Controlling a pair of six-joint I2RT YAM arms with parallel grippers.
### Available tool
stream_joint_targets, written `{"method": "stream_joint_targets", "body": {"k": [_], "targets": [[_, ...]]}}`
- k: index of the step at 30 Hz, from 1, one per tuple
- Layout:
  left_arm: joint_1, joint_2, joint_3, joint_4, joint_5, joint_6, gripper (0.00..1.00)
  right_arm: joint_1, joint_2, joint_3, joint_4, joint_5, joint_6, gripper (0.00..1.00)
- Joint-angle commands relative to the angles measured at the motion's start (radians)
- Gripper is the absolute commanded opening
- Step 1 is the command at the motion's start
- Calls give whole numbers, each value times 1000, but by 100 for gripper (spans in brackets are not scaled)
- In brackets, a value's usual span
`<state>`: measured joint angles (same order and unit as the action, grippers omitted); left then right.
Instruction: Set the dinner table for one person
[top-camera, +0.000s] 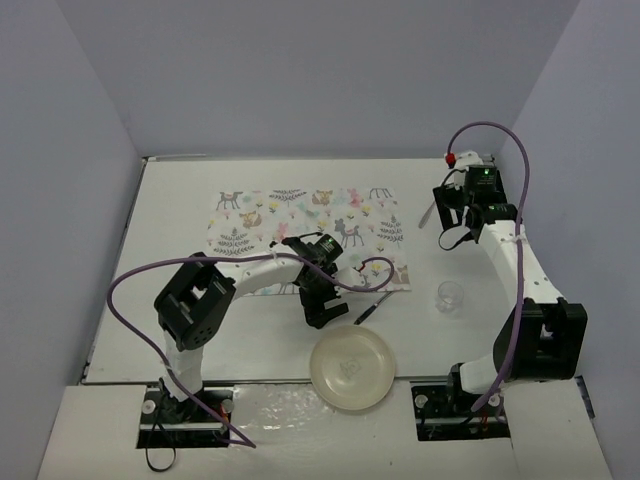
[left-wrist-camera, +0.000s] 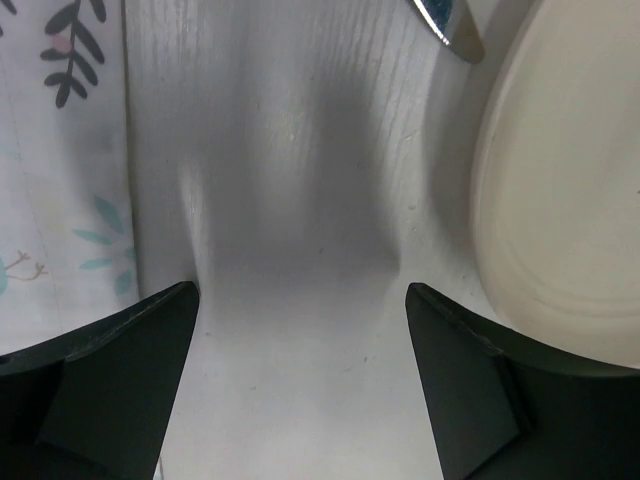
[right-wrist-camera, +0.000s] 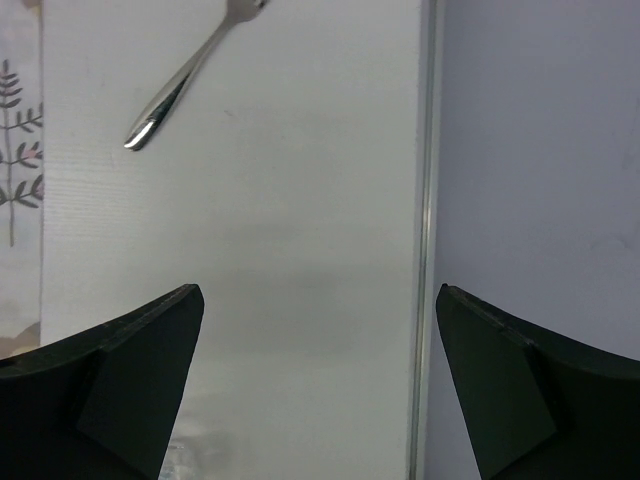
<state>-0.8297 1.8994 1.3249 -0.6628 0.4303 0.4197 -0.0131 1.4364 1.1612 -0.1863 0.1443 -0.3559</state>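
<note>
The white dinner table (top-camera: 200, 330) carries an animal-print placemat (top-camera: 310, 232) at its middle back. A cream plate (top-camera: 352, 370) sits at the near edge and also shows at the right of the left wrist view (left-wrist-camera: 560, 200). My left gripper (top-camera: 322, 308) is open and empty, low over bare table (left-wrist-camera: 300, 290) between the placemat's edge (left-wrist-camera: 50, 150) and the plate. A slim metal utensil (top-camera: 370, 306) lies just right of it, its tip showing in the left wrist view (left-wrist-camera: 450, 25). My right gripper (top-camera: 450, 215) is open and empty (right-wrist-camera: 320, 290) near a fork (right-wrist-camera: 185, 80).
A small clear glass (top-camera: 450, 296) stands right of the placemat. The fork (top-camera: 428, 213) lies by the placemat's right edge. Grey walls enclose the table on three sides, and the table edge (right-wrist-camera: 425, 250) meets a wall close to my right gripper. A purple cable (top-camera: 140, 275) loops over the left arm.
</note>
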Motion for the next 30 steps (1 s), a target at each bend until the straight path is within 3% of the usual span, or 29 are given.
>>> {"method": "stream_joint_targets", "body": {"k": [1, 10, 16, 23, 30], "targets": [[-13, 12, 22, 9, 73, 25, 82, -51, -10, 23, 91, 70, 41, 100], [7, -110, -16, 62, -67, 2, 82, -55, 30, 20, 102, 52, 60, 100], [18, -171, 27, 18, -65, 0, 82, -54, -12, -6, 102, 37, 58, 100], [4, -172, 81, -120, 156, 12, 82, -56, -59, -43, 102, 41, 54, 100], [-15, -125, 67, -157, 272, 46, 82, -57, -82, -54, 114, 67, 58, 100]]}}
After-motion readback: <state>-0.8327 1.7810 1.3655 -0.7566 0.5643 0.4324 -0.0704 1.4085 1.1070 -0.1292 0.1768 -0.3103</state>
